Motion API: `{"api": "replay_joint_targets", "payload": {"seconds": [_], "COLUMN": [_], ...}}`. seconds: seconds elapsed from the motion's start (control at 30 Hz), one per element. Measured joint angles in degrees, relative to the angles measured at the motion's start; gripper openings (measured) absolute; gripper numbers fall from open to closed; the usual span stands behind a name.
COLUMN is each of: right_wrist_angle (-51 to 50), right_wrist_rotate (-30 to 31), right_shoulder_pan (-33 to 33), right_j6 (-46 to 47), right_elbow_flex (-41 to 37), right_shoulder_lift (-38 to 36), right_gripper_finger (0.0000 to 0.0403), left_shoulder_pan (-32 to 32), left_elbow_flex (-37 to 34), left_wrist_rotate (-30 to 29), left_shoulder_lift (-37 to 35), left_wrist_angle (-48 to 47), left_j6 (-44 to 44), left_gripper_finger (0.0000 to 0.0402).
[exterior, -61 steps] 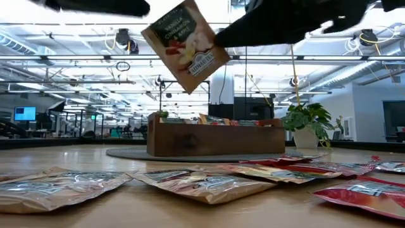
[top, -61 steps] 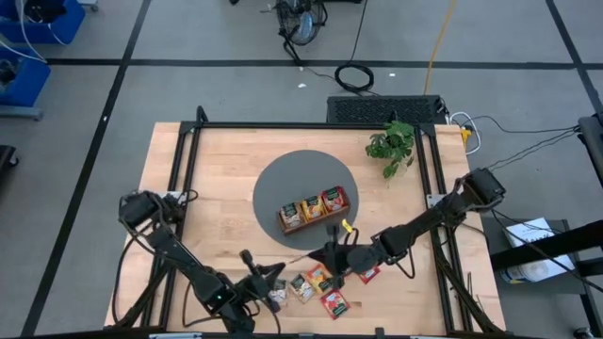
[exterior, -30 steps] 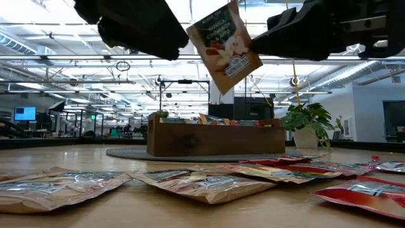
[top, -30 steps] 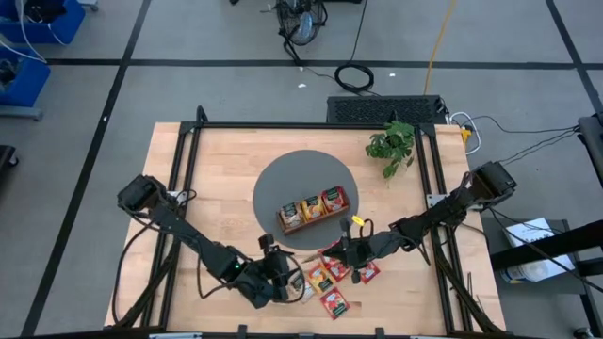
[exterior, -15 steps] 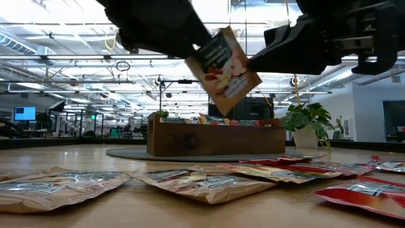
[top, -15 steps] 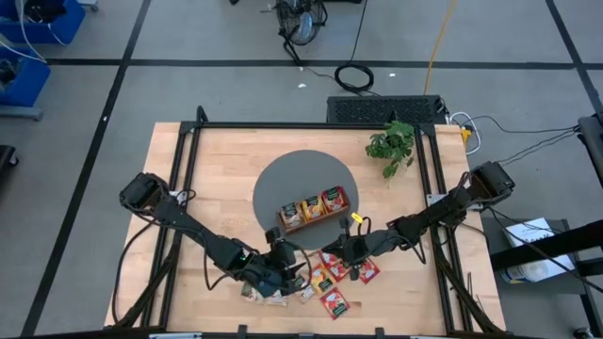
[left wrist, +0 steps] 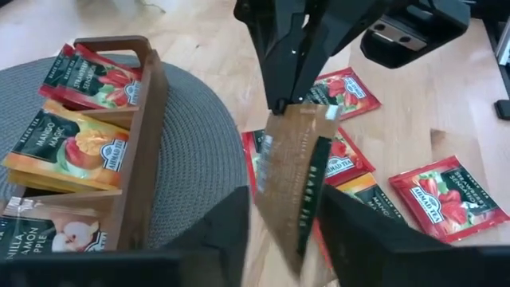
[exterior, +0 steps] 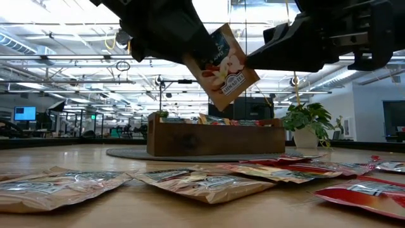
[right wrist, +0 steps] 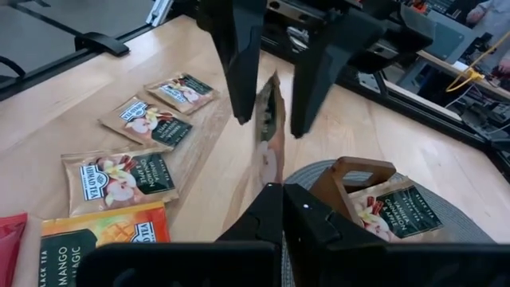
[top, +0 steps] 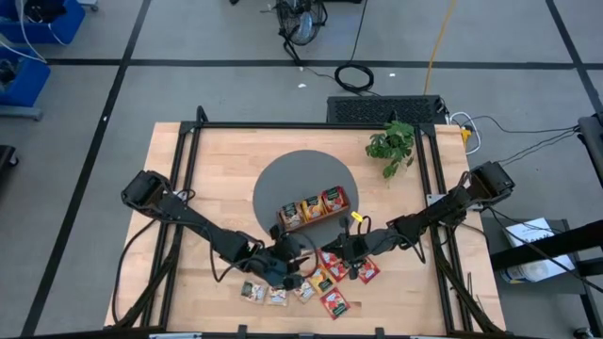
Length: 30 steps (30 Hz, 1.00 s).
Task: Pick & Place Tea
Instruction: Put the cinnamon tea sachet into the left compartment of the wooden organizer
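Tea sachet (left wrist: pixel 293 179) hangs above tabletop (top: pixel 217 179), pinched by right pincer (right wrist: pixel 272 190). Left pincer (left wrist: pixel 283 219) has moved in, fingers straddling it, not yet clenched: handover underway.

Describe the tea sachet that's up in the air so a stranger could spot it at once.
Start at the wooden tray on the round grey mat. Just in front of it the right gripper and left gripper meet. The brown apple-picture sachet hanging between them is the only one off the table.
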Motion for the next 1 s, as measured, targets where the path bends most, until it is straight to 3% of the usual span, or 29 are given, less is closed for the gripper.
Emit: {"api": "replay_joint_targets", "payload": {"seconds": [0.17, 0.23, 0.57, 0.63, 0.8, 1.0], "right_wrist_angle": [0.04, 0.06, -2.04, -2.57, -8.35, -18.58], "right_wrist_rotate": [0.00, 0.00, 0.25, 1.28, 10.57, 9.20], "right_shoulder_pan": [0.00, -0.01, -0.11, -0.11, -0.13, 0.57], "right_j6": [0.13, 0.16, 0.23, 0.57, 3.62, 17.68], "right_elbow_flex": [0.00, 0.00, 0.00, 0.00, 0.01, -0.86], "right_shoulder_lift": [0.00, 0.00, 0.00, 0.00, 0.00, 0.00], "right_gripper_finger": [0.0000, 0.0000, 0.0015, 0.0037, 0.0115, 0.0175], "left_shoulder_pan": [0.00, 0.13, 0.22, 0.29, 1.70, 4.94], "left_elbow_flex": [0.00, 0.00, 0.00, 0.00, 0.29, 3.17], "left_wrist_rotate": [0.47, 1.47, 1.27, 1.85, 2.35, 2.79], "left_shoulder_lift": [0.00, 0.00, 0.00, -0.02, -2.19, -9.21], "left_wrist_angle": [0.00, 0.05, -3.14, -4.66, -10.54, -23.78], "left_j6": [0.97, 1.92, 5.44, 6.94, 5.75, 4.81], "left_gripper_finger": [0.0032, 0.0011, 0.0004, 0.0004, 0.0003, 0.0002]}}
